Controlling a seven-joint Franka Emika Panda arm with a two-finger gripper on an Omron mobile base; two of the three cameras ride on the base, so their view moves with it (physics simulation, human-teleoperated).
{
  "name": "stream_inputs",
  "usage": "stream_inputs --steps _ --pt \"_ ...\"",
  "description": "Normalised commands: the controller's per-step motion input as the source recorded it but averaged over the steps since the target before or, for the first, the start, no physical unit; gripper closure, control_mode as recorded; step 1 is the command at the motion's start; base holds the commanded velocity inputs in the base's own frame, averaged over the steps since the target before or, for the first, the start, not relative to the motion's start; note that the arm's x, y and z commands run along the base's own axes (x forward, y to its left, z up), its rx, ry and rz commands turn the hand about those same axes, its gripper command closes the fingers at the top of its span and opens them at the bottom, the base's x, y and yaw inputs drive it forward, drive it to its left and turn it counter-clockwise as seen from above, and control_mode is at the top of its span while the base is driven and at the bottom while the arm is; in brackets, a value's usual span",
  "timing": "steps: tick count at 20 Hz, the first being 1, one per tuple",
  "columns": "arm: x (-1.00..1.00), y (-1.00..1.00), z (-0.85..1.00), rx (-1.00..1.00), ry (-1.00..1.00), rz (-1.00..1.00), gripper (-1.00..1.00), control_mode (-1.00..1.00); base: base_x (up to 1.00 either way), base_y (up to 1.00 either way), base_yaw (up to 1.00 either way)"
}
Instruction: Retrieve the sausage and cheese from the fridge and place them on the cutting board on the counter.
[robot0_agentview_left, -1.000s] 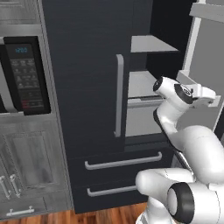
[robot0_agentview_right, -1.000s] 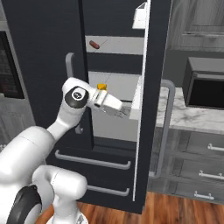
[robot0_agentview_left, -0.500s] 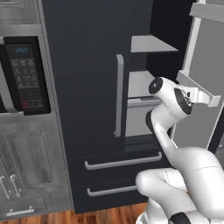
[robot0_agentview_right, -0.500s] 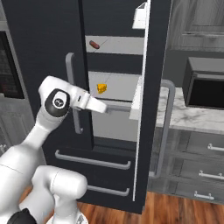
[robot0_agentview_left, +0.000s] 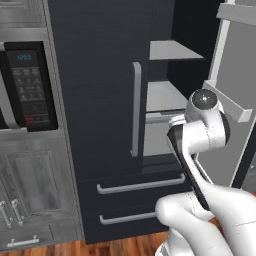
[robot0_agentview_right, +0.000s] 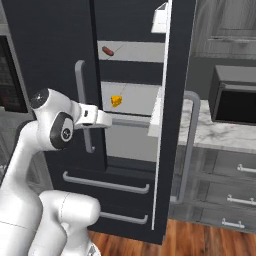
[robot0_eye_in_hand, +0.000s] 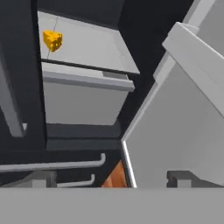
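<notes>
Inside the open fridge (robot0_agentview_right: 135, 30), cheese (robot0_agentview_right: 116, 101) and sausage (robot0_agentview_right: 107, 50) await retrieval; empty tool (robot0_eye_in_hand: 109, 177), jaws wide, must next reach inward.

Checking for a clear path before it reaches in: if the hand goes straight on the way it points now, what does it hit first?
Probably the fridge's grey drawer front under the cheese shelf; depth is unclear.

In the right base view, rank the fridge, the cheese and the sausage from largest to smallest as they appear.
1. fridge
2. cheese
3. sausage, only slightly smaller-looking than the cheese; it lies on a higher shelf, so that ranking is unsure.
</notes>
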Motion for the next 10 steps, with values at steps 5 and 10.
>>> stream_inputs --steps 5,10 --pt "-0.11 0.85 0.03 0.06 -0.01 0.48 -1.00 -1.00 0.00 0.00 0.00" --pt "0.00 0.57 0.31 0.06 -0.17 0.04 -1.00 -1.00 0.00 0.00 0.00"
